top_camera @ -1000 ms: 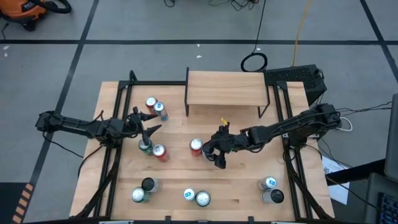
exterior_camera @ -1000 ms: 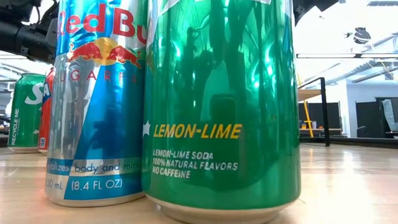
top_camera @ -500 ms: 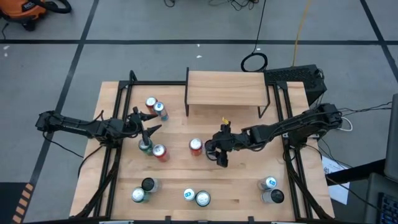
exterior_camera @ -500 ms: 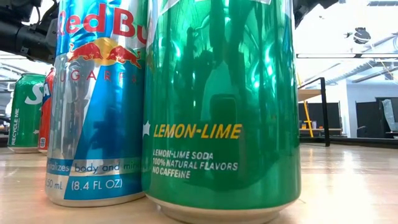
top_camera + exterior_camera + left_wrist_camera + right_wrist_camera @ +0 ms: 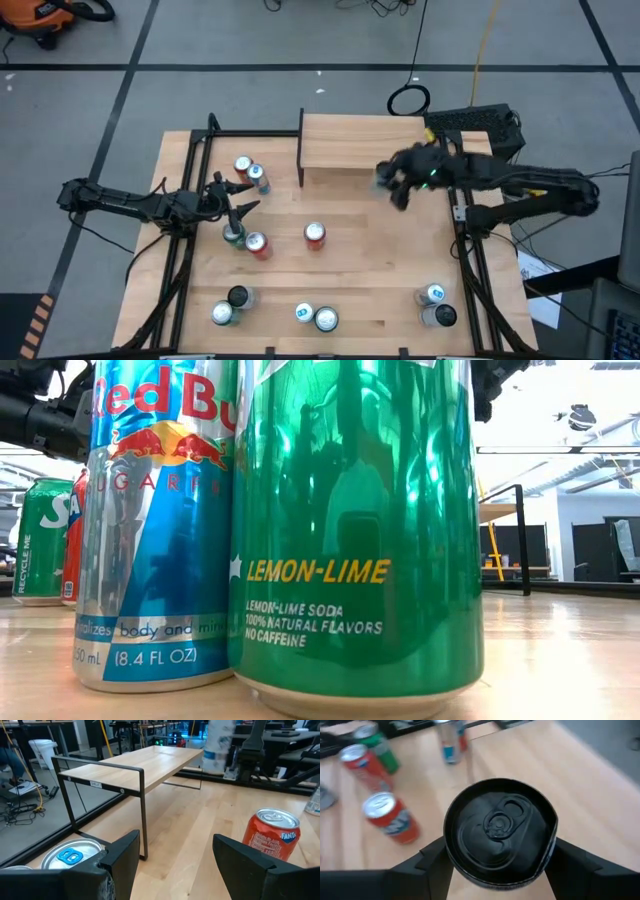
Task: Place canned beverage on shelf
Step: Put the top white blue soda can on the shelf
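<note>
The shelf (image 5: 360, 140) (image 5: 150, 765), a light-wood board on thin black supports, stands at the table's far middle. My right gripper (image 5: 392, 183) (image 5: 497, 857) is shut on a black-topped can (image 5: 497, 832), blurred white and blue in the left wrist view (image 5: 218, 745). It hangs in the air by the shelf's near right corner. My left gripper (image 5: 232, 197) (image 5: 175, 865) waits open at the table's left, nothing between its fingers. My right gripper pinches the can's side wall just under the top rim (image 5: 451, 854), one finger (image 5: 427, 862) on each side. The fingers slant down from the table's right. The can stays upright, its top up, lifted clear of the table.
A red Fanta can (image 5: 315, 233) (image 5: 272, 840) stands mid-table. Two cans (image 5: 247, 172) and a green and a red one (image 5: 245, 240) stand by my left gripper. Several more line the near edge (image 5: 315, 317) (image 5: 435, 305). A green can (image 5: 355, 530) and a Red Bull can (image 5: 155, 520) fill the low view.
My right gripper has risen from beside the red can at mid-table and swung toward the far right, to the shelf's near right corner. It has carried the black-topped can along, upright and clear of the table. The red can has stayed put.
</note>
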